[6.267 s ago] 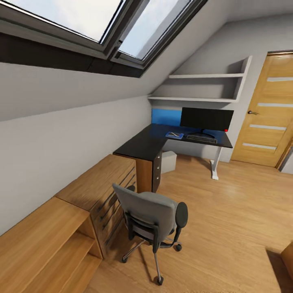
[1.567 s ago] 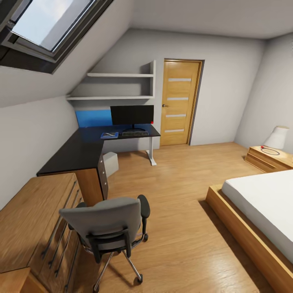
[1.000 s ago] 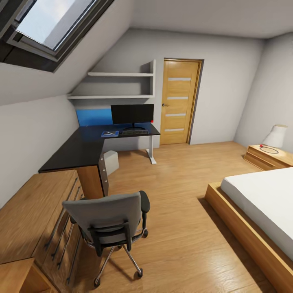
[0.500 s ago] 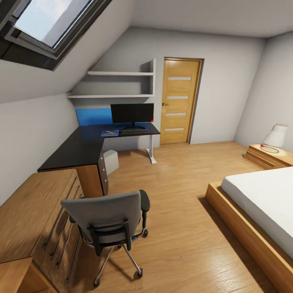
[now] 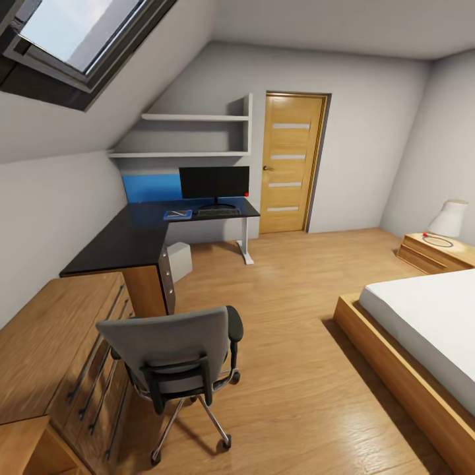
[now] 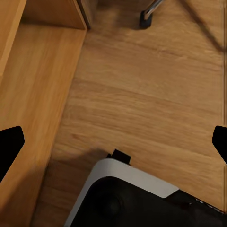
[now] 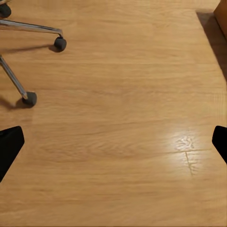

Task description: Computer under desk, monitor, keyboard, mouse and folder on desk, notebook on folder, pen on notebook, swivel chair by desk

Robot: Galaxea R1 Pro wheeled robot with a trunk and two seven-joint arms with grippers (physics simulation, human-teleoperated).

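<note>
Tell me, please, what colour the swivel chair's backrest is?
Grey, on the swivel chair; head view shows it best.

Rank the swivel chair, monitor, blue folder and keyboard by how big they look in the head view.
1. swivel chair, though it is nearest the camera.
2. monitor.
3. keyboard.
4. folder, looking close to the keyboard in size.

Ahead of you the bench [image 5: 119, 244] is glossy black, with a bright blue folder [image 5: 178, 214] on it and a black-screened monitor [image 5: 214, 183] carrying a red dot at one lower corner. Behind them you have a blue wall panel [image 5: 150, 188]. Your swivel chair [image 5: 173, 356] is grey-padded with black armrests and chrome legs. The computer [image 5: 179, 259] is light grey. The floor [image 5: 290, 369] is warm honey wood grain, the door [image 5: 290, 165] the same tone with pale glass strips, the bed [image 5: 429, 330] white.
</note>
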